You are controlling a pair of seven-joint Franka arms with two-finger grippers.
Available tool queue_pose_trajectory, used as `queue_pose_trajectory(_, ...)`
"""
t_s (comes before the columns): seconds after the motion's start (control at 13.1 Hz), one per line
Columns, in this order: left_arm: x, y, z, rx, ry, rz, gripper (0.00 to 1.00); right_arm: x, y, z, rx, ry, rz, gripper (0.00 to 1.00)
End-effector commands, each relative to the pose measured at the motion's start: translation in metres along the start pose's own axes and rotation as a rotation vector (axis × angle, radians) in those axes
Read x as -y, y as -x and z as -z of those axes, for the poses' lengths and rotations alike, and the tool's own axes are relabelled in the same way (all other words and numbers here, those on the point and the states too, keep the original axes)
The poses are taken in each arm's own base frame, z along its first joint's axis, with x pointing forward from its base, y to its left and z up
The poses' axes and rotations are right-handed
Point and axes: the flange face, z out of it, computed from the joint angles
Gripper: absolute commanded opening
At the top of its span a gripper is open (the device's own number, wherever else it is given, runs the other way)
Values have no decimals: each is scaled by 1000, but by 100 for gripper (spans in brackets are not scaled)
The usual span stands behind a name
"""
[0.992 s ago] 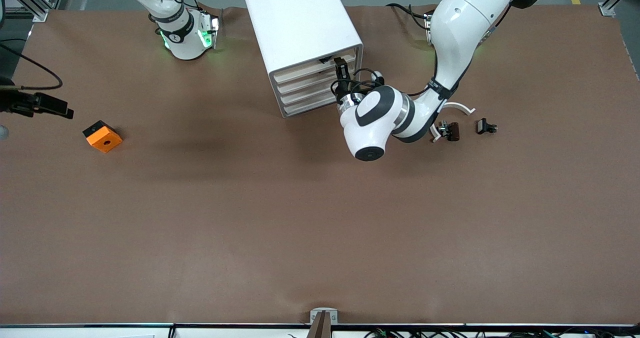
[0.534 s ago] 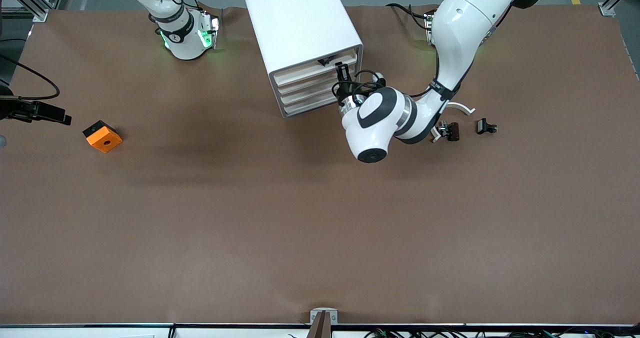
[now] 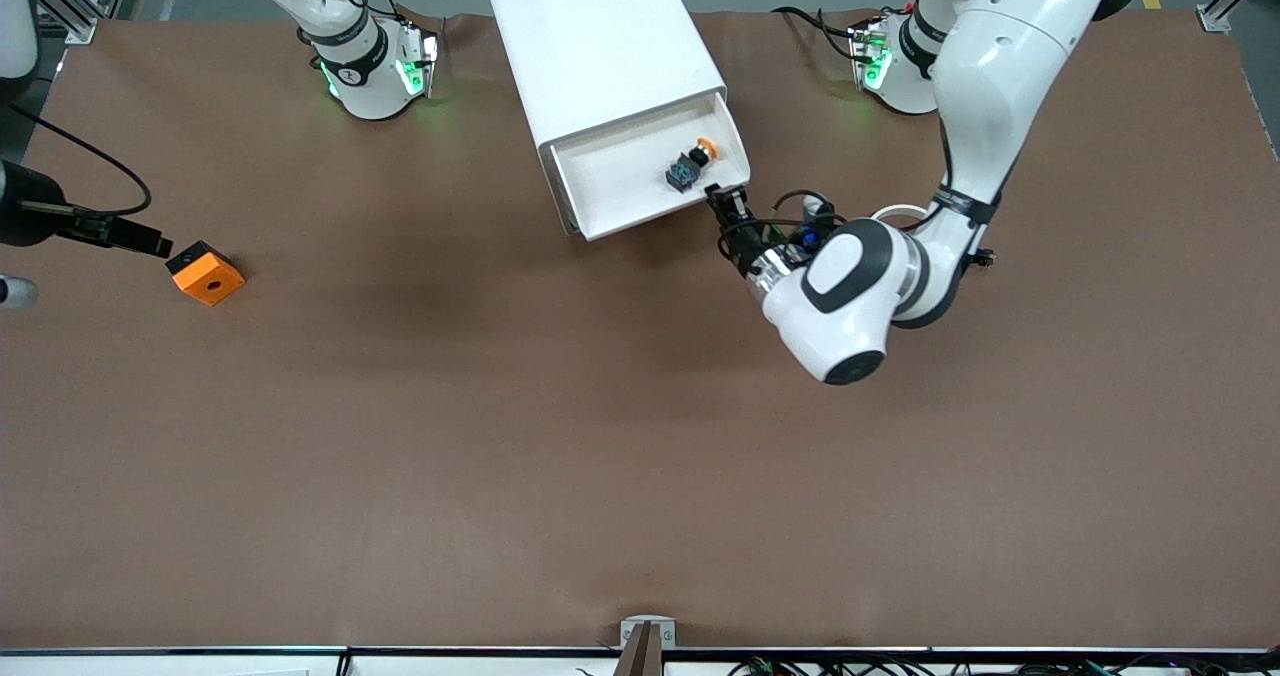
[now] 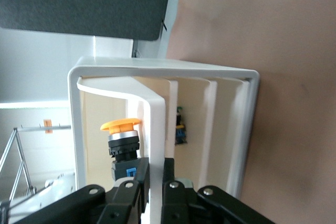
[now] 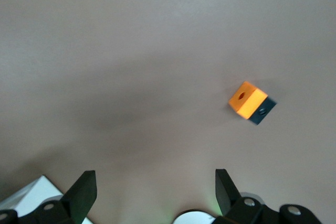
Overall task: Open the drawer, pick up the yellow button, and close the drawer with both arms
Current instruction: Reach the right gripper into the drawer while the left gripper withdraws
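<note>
The white cabinet [image 3: 600, 46] stands near the arms' bases, and its top drawer [image 3: 620, 171] is pulled out toward the front camera. The button [image 3: 690, 164] lies in the drawer near the left arm's end, its orange cap [image 4: 122, 125] showing. My left gripper [image 3: 724, 199] is shut on the drawer's front wall [image 4: 156, 124], one finger [image 4: 140, 174] inside the drawer next to the button and the other outside. My right gripper [image 3: 152, 244] hangs open over the table at the right arm's end, beside the orange block [image 3: 205, 273], with nothing between its fingers [image 5: 84, 190].
The orange block with a hole [image 5: 247, 100] lies on the brown table near the right arm's end. A white curved piece [image 3: 895, 211] and a small black clip [image 3: 985, 254] peek out from under the left arm. The lower drawer fronts [image 4: 212, 129] stay in.
The left gripper shut on the top drawer's front and pulled it out toward the front camera, so the button now shows. The right gripper crept closer to the orange block.
</note>
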Motion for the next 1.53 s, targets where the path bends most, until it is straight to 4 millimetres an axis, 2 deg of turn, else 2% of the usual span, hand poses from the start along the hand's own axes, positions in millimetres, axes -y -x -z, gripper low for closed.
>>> queue_pose_trajectory(0.0, 10, -3, 34, 53, 5, -17, 24, 40, 13, 5, 11, -9, -132, 100)
queue_pose_trajectory(0.15, 14, -1, 39, 62, 15, -26, 74, 80, 28, 4, 10, 7, -192, 100)
queue_pose_trajectory(0.23, 16, -1, 40, 63, 19, -26, 92, 102, 36, 1, 13, 14, -240, 100)
queue_pose_trajectory(0.31, 19, -2, 43, 65, 22, -26, 100, 133, 51, -4, 34, -2, -310, 100)
queue_pose_trajectory(0.46, 23, -6, 63, 94, 44, -39, 100, 197, 85, -7, 32, -16, -394, 100)
queue_pose_trajectory(0.61, 30, -14, 96, 141, 91, -65, 100, 246, 115, -11, 11, -33, -415, 100)
queue_pose_trajectory(0.76, 28, -35, 139, 204, 153, -82, 100, 297, 156, -19, 12, -47, -408, 100)
queue_pose_trajectory(0.92, 17, -62, 171, 233, 225, -127, 100, 340, 190, -28, -9, -70, -416, 100)
queue_pose_trajectory(0.99, 28, -73, 185, 212, 300, -173, 100, 365, 211, -39, -20, -75, -415, 100)
queue_pose_trajectory(1.07, 31, -82, 189, 158, 364, -197, 100, 387, 224, -52, -33, -86, -428, 100)
queue_pose_trajectory(1.3, 46, -96, 201, 36, 497, -270, 100, 457, 260, -114, -75, -85, -445, 100)
queue_pose_trajectory(1.45, 58, -106, 217, -28, 588, -456, 100, 496, 268, -150, -126, -63, -494, 100)
